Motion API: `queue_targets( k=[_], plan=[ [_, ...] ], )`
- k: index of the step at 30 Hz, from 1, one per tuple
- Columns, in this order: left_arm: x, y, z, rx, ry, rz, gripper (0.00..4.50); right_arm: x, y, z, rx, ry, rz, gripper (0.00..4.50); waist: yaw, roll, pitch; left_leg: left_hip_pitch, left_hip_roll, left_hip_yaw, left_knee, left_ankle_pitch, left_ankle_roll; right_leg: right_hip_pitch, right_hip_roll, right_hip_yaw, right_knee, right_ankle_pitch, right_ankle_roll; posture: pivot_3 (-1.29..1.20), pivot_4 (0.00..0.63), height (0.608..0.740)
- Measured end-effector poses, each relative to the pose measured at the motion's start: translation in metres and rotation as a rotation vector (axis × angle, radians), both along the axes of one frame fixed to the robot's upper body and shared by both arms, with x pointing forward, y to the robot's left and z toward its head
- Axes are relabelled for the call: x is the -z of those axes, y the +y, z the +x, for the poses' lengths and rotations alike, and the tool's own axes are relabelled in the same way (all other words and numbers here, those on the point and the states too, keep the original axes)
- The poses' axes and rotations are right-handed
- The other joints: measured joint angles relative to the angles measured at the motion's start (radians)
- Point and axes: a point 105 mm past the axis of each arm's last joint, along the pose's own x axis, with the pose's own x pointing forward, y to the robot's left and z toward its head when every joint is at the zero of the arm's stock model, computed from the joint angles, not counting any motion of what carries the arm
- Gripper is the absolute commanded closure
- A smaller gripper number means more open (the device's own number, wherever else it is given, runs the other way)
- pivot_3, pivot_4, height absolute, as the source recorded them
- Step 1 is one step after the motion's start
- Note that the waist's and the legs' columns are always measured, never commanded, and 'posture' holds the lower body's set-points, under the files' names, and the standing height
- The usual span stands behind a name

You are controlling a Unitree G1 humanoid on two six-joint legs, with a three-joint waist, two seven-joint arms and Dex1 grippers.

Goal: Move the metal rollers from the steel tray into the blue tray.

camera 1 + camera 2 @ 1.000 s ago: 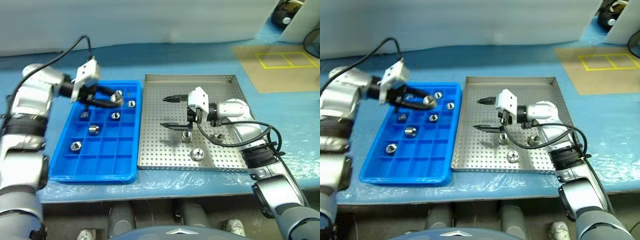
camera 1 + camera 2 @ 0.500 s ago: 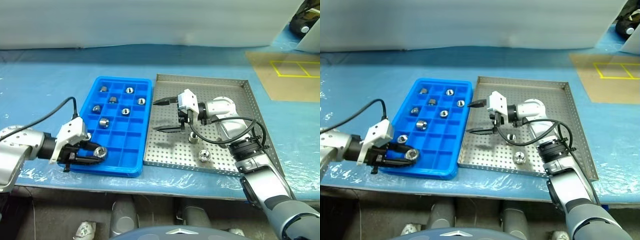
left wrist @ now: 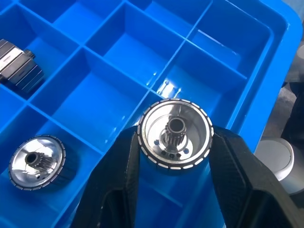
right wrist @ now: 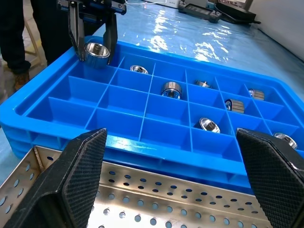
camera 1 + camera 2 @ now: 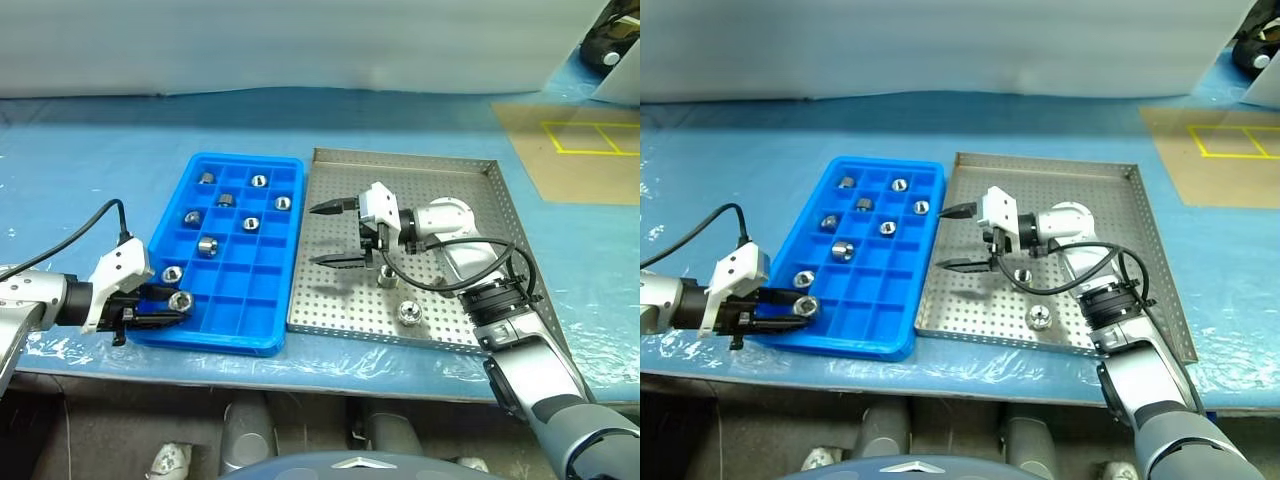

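The left gripper [image 5: 168,308], clamped on a shiny silver metal roller [image 3: 175,133], has swung back to the bright blue gridded plastic tray's [image 5: 262,341] near corner, ready to drop; the right gripper [image 5: 338,234] hangs wide open over the perforated steel tray [image 5: 470,215] beside it.

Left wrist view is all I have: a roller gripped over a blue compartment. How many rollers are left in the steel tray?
Observer: Two metal rollers show on the steel tray; the right arm may hide more.
Operator: Is the right pincer on one?
Observer: No. The right pincer hangs open and empty above that tray.
Operator: Which compartment am I over?
Observer: The left pincer is over the second compartment from the left in the near row of the blue tray.
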Motion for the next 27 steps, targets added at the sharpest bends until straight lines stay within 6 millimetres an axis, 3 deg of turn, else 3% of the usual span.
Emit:
queue_targets(
  k=[6,12,16,19,23,25,27],
  plan=[
    [0.003,0.007,0.009,-0.03,-0.012,0.012,0.45,0.0,-0.001,0.001,0.014,-0.002,0.003,0.0,0.001,0.0,0.0,0.0,0.0,0.0,0.0,0.0,0.0,0.0,0.0,0.0,0.001,0.0,0.0,0.15,0.15,0.74],
    [0.004,0.009,0.009,-0.006,-0.021,0.047,0.45,0.002,-0.002,0.001,0.021,0.002,0.001,0.0,0.0,0.0,0.0,0.0,0.0,0.0,0.0,0.0,0.0,0.0,0.0,0.0,0.001,0.0,0.0,0.15,0.15,0.74],
    [-0.012,0.006,0.028,-0.019,-0.107,0.022,0.45,0.003,-0.004,0.002,0.029,0.004,-0.001,0.0,0.004,0.0,0.0,0.0,0.0,0.0,0.001,0.002,-0.002,0.0,0.0,-0.001,0.003,0.0,0.0,0.13,0.15,0.74],
    [-0.051,0.011,0.063,-0.084,-0.259,-0.033,0.45,0.001,-0.006,0.004,0.045,-0.002,0.004,0.0,0.007,-0.001,-0.001,0.001,0.001,-0.001,0.005,0.003,-0.005,0.001,-0.001,-0.003,0.009,0.0,0.0,0.12,0.15,0.74],
    [-0.116,-0.001,0.086,-0.055,-0.416,-0.143,0.45,-0.004,-0.015,0.01,0.095,-0.028,0.011,0.0,0.003,-0.001,-0.001,0.001,-0.001,-0.001,0.011,0.004,-0.006,0.001,-0.002,-0.004,0.014,0.0,0.0,0.08,0.15,0.74],
    [-0.128,-0.011,0.086,-0.005,-0.432,-0.172,0.45,-0.005,-0.02,0.012,0.112,-0.038,0.004,0.0,0.001,0.001,-0.001,0.004,-0.002,0.0,0.011,0.004,-0.006,0.003,-0.003,-0.004,0.014,0.0,0.0,0.04,0.15,0.74],
    [-0.123,-0.027,0.088,0.057,-0.394,-0.204,0.45,-0.007,-0.027,0.014,0.136,-0.046,-0.002,0.0,-0.002,0.001,-0.001,0.004,-0.001,0.0,0.01,0.004,-0.006,0.002,-0.002,-0.003,0.014,0.0,0.0,0.0,0.15,0.74]
  ],
)
